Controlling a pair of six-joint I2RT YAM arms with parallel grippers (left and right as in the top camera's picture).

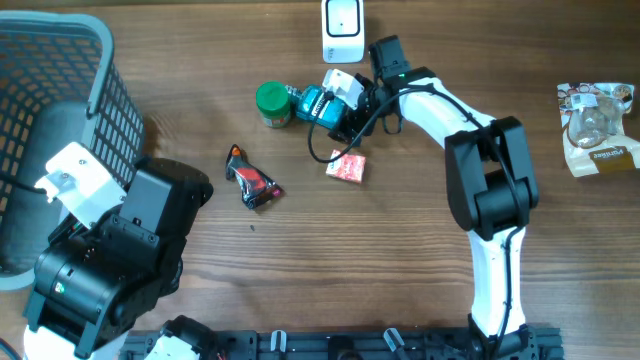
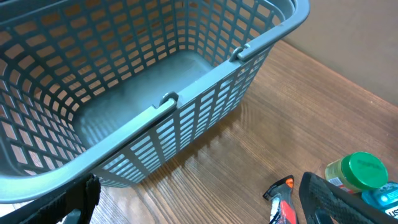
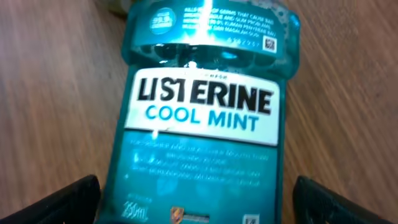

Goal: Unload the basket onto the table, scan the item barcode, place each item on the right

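The teal mouthwash bottle (image 3: 199, 124) lies flat on the table (image 1: 400, 270), in its far middle part, label up. The white label reads "LISTERINE COOL MINT"; the smaller print above and below it is too blurred to read. The right gripper (image 3: 199, 202) hovers over the bottle with its claw released, one dark finger (image 3: 62, 199) on each side of it, not clamped on. A green-lidded jar (image 1: 272, 104) lies just beside the bottle's left end. A white device (image 1: 343, 25) sits at the far edge. Nearer are a small pink packet (image 1: 347, 167) and a red-and-black wrapper (image 1: 252, 180). A printed bag (image 1: 598, 125) lies at the right edge, its writing illegible. At the left edge, the left gripper (image 2: 205, 208), claw released and holding nothing, faces the grey basket (image 2: 205, 74).
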